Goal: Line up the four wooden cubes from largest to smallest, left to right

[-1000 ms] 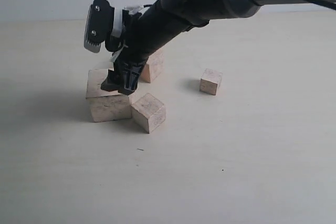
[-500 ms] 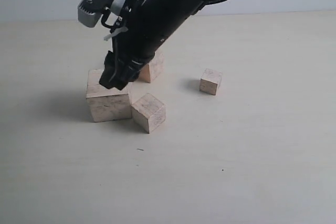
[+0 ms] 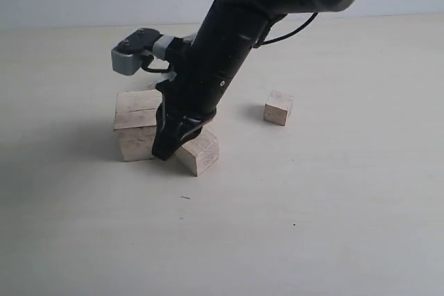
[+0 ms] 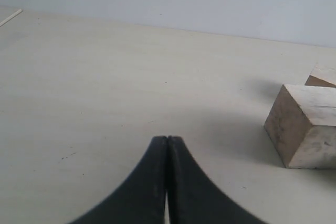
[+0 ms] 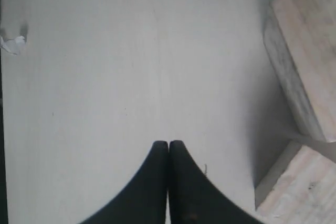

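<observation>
Three of the four wooden cubes show in the exterior view. The largest cube (image 3: 135, 124), with a slit line on top, sits at the left, and a medium cube (image 3: 201, 152) lies close beside it. The smallest cube (image 3: 278, 107) stands apart at the right. The fourth is hidden behind the arm. My right gripper (image 3: 161, 152) reaches across, shut and empty, tips well above the table, appearing between the largest and medium cubes in the exterior view. Its wrist view shows the right gripper (image 5: 168, 143) beside the largest cube (image 5: 307, 51) and the medium cube (image 5: 299, 187). My left gripper (image 4: 167, 138) is shut and empty, well short of the largest cube (image 4: 307, 127).
The pale table (image 3: 312, 206) stretches bare in front and to the right of the cubes. Another cube's corner (image 4: 323, 75) peeks out behind the largest one in the left wrist view. A small white scrap (image 5: 11, 43) lies on the table.
The right gripper has moved level toward the front of the largest cube, still well above the table. The cubes have not visibly shifted.
</observation>
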